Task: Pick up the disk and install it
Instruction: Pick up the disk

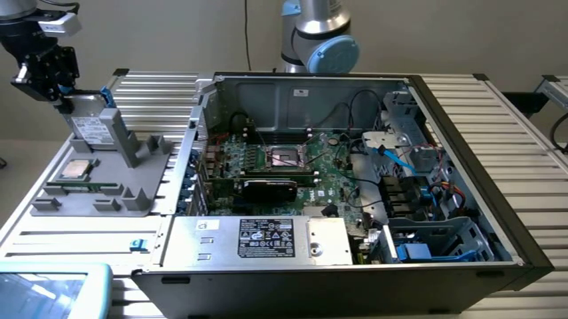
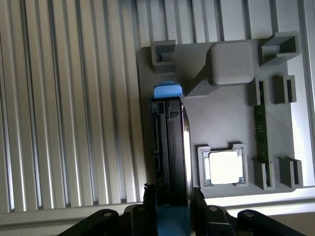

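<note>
1. The pincer [image 1: 62,100] is up above one end of the grey tray [image 1: 53,203]. Its two fingers [image 2: 148,192] are pressed on both sides of the disk [image 1: 92,129], so it is clamped on it.
2. The disk stands on its thin edge over the grey tray and leans a little. Its top end is in the pincer. I cannot tell if its low end is touching the tray.
3. You can see the white label on the face of the disk. The blue bracket [image 2: 168,92] sticks out at the end far from the pincer.
4. A tall grey post [image 1: 133,143] that is part of the tray stands just beside the disk.
5. A small square silver chip [image 1: 78,169] lies flat in its own little frame on the tray, near the disk but not touching it.
6. A thin green stick [image 1: 84,181] sits in a slot on the tray, just past the chip.
7. The tray rests on a table [image 1: 151,90] made of long metal strips.
8. A big open computer box [image 1: 355,166] sits right beside the tray, on the exterior view's right of it. Its green board and wires show inside.
</note>
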### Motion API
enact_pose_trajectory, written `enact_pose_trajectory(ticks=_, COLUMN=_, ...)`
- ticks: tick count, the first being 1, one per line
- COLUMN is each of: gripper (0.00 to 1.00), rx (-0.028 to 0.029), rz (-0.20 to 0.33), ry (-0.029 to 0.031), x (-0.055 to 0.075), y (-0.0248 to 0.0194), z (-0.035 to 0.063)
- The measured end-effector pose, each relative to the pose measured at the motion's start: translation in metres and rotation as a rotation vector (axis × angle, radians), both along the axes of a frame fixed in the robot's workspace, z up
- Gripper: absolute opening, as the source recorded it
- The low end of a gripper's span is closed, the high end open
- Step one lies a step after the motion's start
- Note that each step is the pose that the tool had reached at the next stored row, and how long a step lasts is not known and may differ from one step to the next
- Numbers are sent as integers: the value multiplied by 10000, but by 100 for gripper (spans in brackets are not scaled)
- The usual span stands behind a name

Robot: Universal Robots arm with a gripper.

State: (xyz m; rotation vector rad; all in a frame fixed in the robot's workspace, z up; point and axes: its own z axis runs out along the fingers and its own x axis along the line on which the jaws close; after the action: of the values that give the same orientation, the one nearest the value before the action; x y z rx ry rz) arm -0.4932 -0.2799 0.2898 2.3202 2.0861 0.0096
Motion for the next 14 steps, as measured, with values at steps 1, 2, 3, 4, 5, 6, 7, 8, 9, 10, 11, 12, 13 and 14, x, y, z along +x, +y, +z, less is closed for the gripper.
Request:
enact_pose_trajectory(ticks=1, gripper=38, rx=-1, rz=0, ry=0, x=0, y=0, z=0)
enact_pose_trajectory(ticks=2, gripper=38, rx=-1, rz=0, ry=-1, x=0, y=0, z=0)
enact_pose_trajectory(ticks=3, gripper=38, rx=-2, rz=0, ry=-2, x=0, y=0, z=1)
enact_pose_trajectory(ticks=4, gripper=38, rx=-2, rz=0, ry=-2, x=0, y=0, z=3)
enact_pose_trajectory(ticks=5, gripper=38, rx=-3, rz=0, ry=1, x=0, y=0, z=11)
enact_pose_trajectory(ticks=6, gripper=38, rx=-2, rz=0, ry=-1, x=0, y=0, z=18)
enact_pose_trajectory(ticks=7, gripper=38, rx=-2, rz=0, ry=-1, x=0, y=0, z=29)
enact_pose_trajectory(ticks=8, gripper=38, rx=-2, rz=0, ry=-1, x=0, y=0, z=40)
enact_pose_trajectory(ticks=9, gripper=38, rx=-2, rz=0, ry=1, x=0, y=0, z=51)
enact_pose_trajectory(ticks=10, gripper=38, rx=-2, rz=0, ry=0, x=0, y=0, z=60)
enact_pose_trajectory(ticks=11, gripper=38, rx=-2, rz=0, ry=0, x=0, y=0, z=67)
enact_pose_trajectory(ticks=12, gripper=38, rx=-2, rz=0, ry=-1, x=0, y=0, z=72)
enact_pose_trajectory(ticks=13, gripper=38, rx=-2, rz=2, ry=-1, x=1, y=-1, z=80)
enact_pose_trajectory(ticks=14, gripper=38, rx=-2, rz=2, ry=0, x=1, y=-1, z=89)
